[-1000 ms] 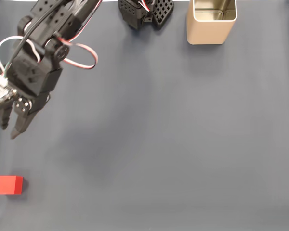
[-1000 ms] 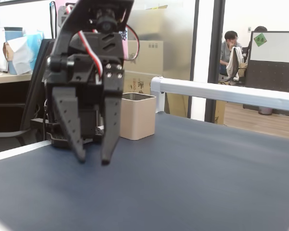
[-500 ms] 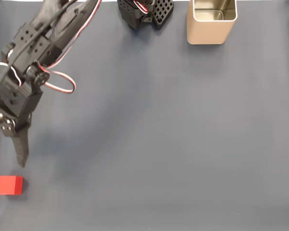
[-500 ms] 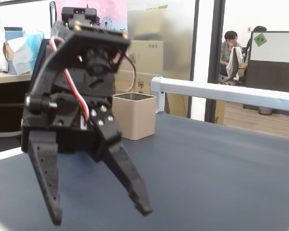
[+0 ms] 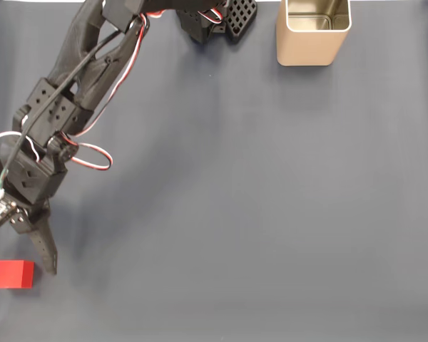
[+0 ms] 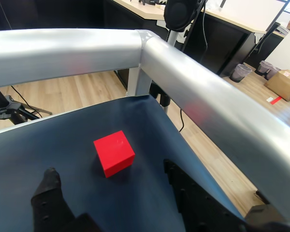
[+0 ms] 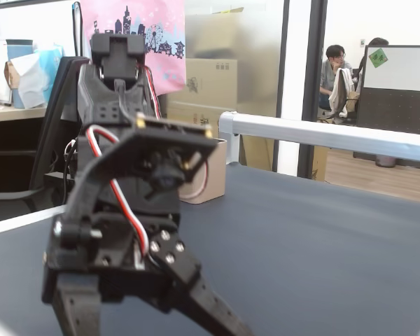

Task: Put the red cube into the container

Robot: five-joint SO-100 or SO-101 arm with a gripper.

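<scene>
Your gripper (image 6: 111,193) hangs spread above the cube (image 6: 114,152). The cube looks light, rigid, smooth; pinch two opposite flat faces squarely.

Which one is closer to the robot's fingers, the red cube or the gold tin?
The red cube, just past the open fingers. The tin sits far across the table.

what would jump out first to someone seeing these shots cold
The red cube at the lower left of the dark table in a fixed view. The black gripper hangs open just short of it. The pale gold container stands far off at the top right edge.
</scene>
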